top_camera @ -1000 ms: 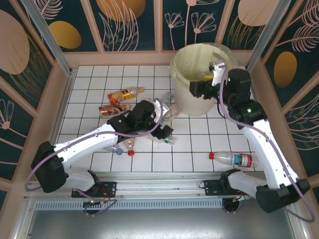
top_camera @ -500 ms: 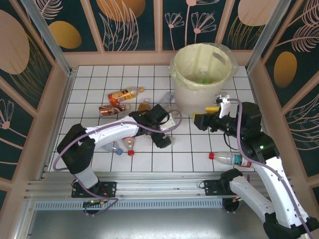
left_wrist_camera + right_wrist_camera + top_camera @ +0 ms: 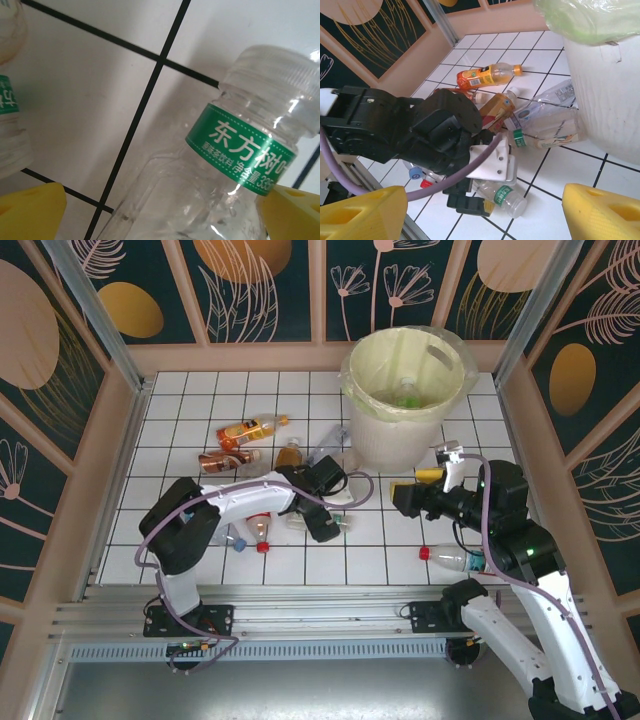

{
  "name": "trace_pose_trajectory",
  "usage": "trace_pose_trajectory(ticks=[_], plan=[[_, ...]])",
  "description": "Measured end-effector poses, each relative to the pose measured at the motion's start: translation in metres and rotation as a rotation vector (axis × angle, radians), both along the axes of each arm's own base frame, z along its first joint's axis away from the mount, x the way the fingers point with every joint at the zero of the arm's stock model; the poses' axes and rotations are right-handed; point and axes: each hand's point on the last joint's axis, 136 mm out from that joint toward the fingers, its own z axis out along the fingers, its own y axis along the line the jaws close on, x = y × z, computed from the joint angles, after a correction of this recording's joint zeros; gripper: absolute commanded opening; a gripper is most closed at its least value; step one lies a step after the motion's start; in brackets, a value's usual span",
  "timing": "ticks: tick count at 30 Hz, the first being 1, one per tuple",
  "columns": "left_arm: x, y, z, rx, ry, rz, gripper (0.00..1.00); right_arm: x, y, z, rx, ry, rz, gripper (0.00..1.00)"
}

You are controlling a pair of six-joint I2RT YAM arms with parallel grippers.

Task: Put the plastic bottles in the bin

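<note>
White tiled bench (image 3: 180,405), bin (image 3: 405,390) at far side. Green-label bottle (image 3: 220,165) lies flat near-left of bin, cap slanting away, body inside spread left claw (image 3: 160,215). Right claw (image 3: 482,214) spread, empty, near-right of bin.

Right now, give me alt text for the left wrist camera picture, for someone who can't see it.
A small clear plastic bottle with a green label band and pale cap lies on the white black-gridded tile table, between the two yellow fingertips of the open left gripper. Part of a second green-labelled clear bottle shows at the left edge.
</note>
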Motion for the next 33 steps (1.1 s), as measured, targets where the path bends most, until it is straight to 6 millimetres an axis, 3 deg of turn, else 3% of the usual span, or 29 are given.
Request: trace_pose_trajectory(ticks=[9,20,23,26,33], plan=[[-0.001,0.008,-0.007,0.033,0.012,0.056,0.91,-0.001,0.0,-0.005,-0.003,0.008,0.001,0.82],[-0.032,0.022,0.001,-0.031,0.098,0.135,0.93,-0.002,0.002,-0.006,0.002,0.012,0.014,0.82],[-0.035,0.02,0.005,-0.053,0.111,0.147,0.89,-0.003,0.002,-0.007,0.003,0.014,0.016,0.82],[-0.036,0.018,0.007,-0.068,0.119,0.163,0.78,-0.003,0.002,-0.008,0.002,0.016,0.017,0.82],[-0.039,0.017,0.005,-0.067,0.134,0.191,0.79,-0.003,0.002,-0.007,0.003,0.013,0.016,0.82]])
